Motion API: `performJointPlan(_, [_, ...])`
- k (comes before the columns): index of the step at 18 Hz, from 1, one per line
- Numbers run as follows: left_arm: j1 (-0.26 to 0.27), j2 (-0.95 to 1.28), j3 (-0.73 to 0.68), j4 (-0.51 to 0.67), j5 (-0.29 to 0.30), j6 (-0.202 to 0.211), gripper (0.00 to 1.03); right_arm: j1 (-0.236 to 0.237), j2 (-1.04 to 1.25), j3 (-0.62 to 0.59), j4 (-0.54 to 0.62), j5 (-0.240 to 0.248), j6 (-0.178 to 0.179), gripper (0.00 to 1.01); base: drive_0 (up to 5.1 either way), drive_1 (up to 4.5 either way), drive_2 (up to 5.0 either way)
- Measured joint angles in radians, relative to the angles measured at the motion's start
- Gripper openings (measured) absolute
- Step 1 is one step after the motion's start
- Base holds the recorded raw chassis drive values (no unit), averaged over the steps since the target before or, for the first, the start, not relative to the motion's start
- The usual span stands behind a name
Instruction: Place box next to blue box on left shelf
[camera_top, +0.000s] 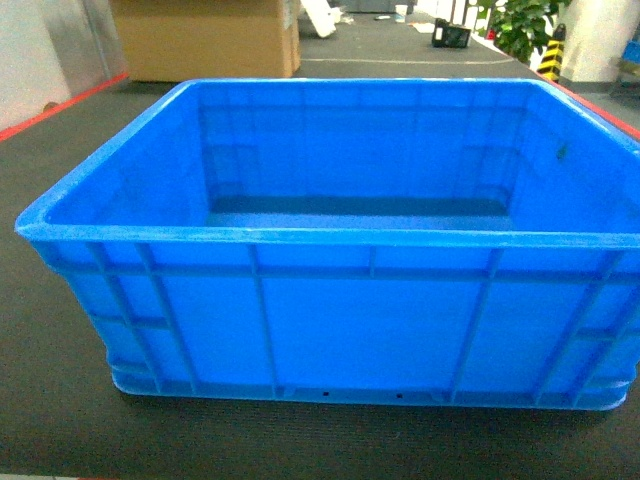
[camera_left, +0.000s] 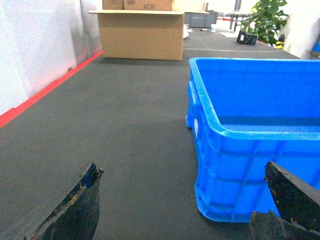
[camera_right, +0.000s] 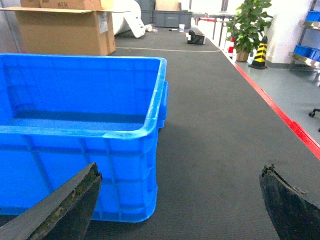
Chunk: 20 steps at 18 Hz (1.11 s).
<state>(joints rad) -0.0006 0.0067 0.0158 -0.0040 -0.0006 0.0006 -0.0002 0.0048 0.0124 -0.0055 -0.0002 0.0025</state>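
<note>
The box (camera_top: 340, 300), a large bright-blue ribbed crate, stands empty on the dark mat and fills the head view. Neither gripper shows in the head view. In the left wrist view the box (camera_left: 250, 130) lies to the right, and my left gripper (camera_left: 181, 167) is open, low, just short of the box's near left corner. In the right wrist view the box (camera_right: 80, 125) lies to the left, and my right gripper (camera_right: 180, 169) is open beside its near right corner. Nothing sits between either pair of fingers. The left shelf and the other blue box are out of view.
A big cardboard carton (camera_left: 142, 32) stands behind the box on the mat. Red edge strips (camera_right: 280, 112) border the mat, with a white wall (camera_left: 35, 55) on the left. A potted plant (camera_right: 247, 25), a striped cone (camera_right: 259, 50) and a rack with blue bins (camera_right: 306, 50) stand far right.
</note>
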Motion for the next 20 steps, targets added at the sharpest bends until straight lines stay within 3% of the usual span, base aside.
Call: performJointPlan(20, [0.000,0.000,0.000,0.000,0.000,0.000,0.98,0.000,0.000,0.000,0.000,0.000,0.000,0.98,0.0,0.00,0.0])
